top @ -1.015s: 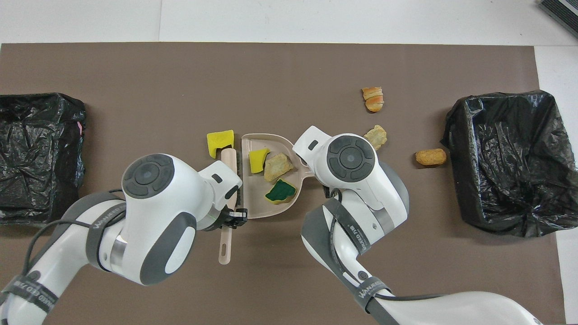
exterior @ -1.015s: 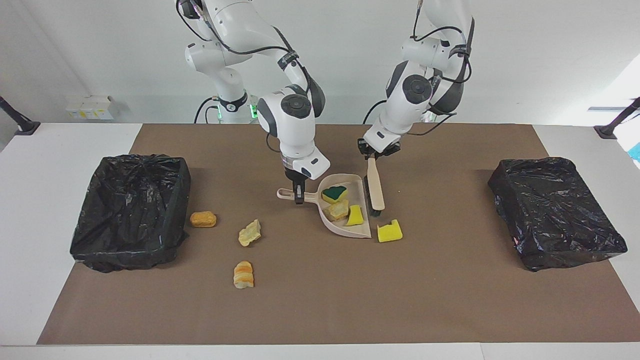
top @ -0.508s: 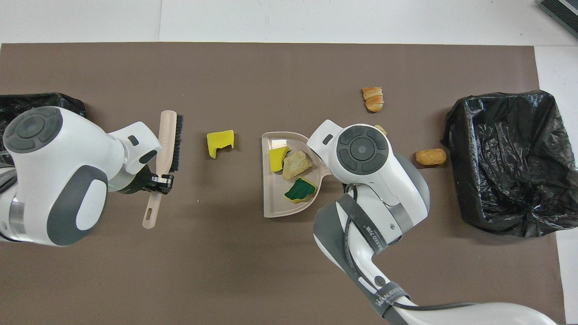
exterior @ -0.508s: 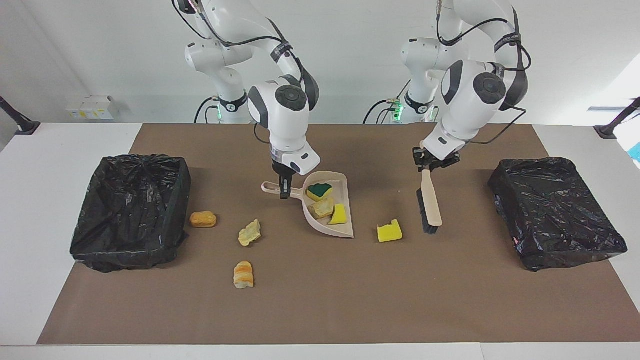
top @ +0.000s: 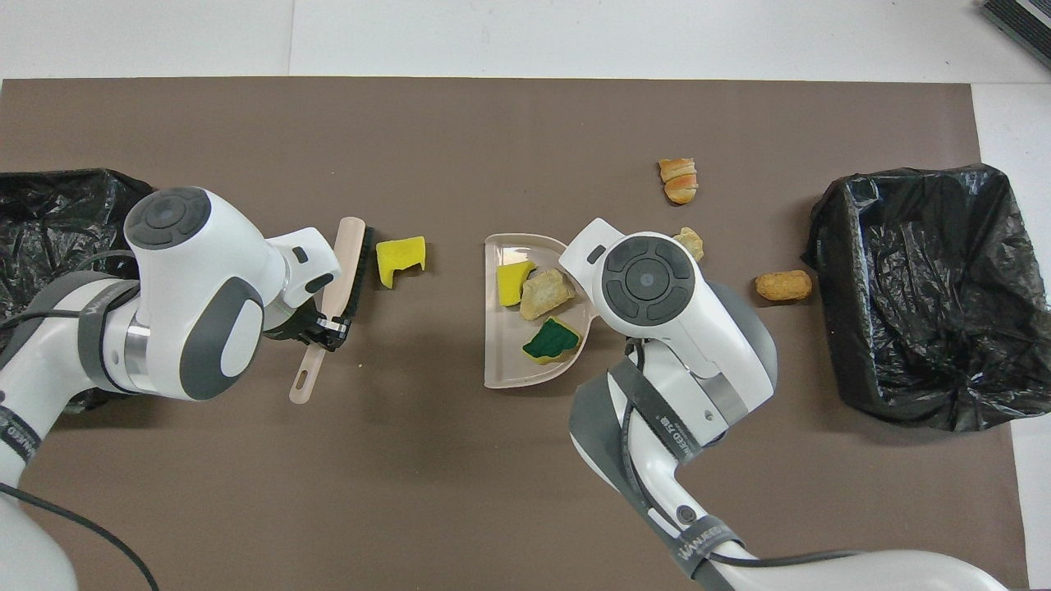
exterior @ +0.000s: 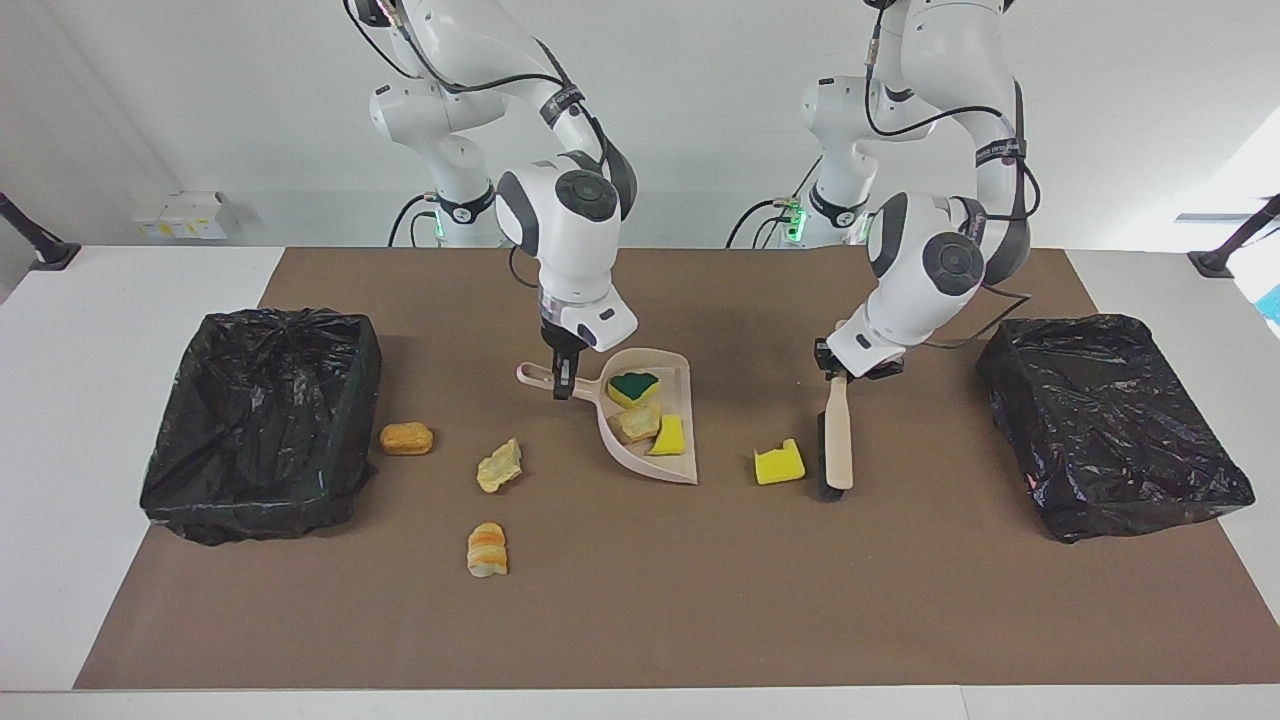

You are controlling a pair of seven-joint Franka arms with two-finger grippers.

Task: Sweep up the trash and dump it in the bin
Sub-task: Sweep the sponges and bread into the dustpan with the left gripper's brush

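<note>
My right gripper [exterior: 562,381] is shut on the handle of the beige dustpan [exterior: 684,470] [top: 513,379]. In the pan lie three pieces of trash: a green-backed sponge [exterior: 632,385] [top: 552,341], a tan chunk [exterior: 636,421] [top: 546,293] and a yellow piece [exterior: 668,436] [top: 513,283]. My left gripper [exterior: 838,373] [top: 328,328] is shut on the brush [exterior: 838,440] [top: 348,267], whose bristles stand on the mat beside a loose yellow sponge [exterior: 779,463] [top: 401,258]. That sponge lies between brush and pan. An orange chunk [exterior: 406,438], a pale chunk [exterior: 499,465] and a striped one [exterior: 487,549] lie toward the right arm's end.
A bin lined with black bag [exterior: 260,420] [top: 920,295] stands at the right arm's end of the brown mat, close to the orange chunk. A second black-lined bin [exterior: 1110,420] [top: 49,222] stands at the left arm's end.
The left arm first swung the brush away toward its own end, then brought it back and down beside the loose yellow sponge. The right arm drew the dustpan a little toward its end.
</note>
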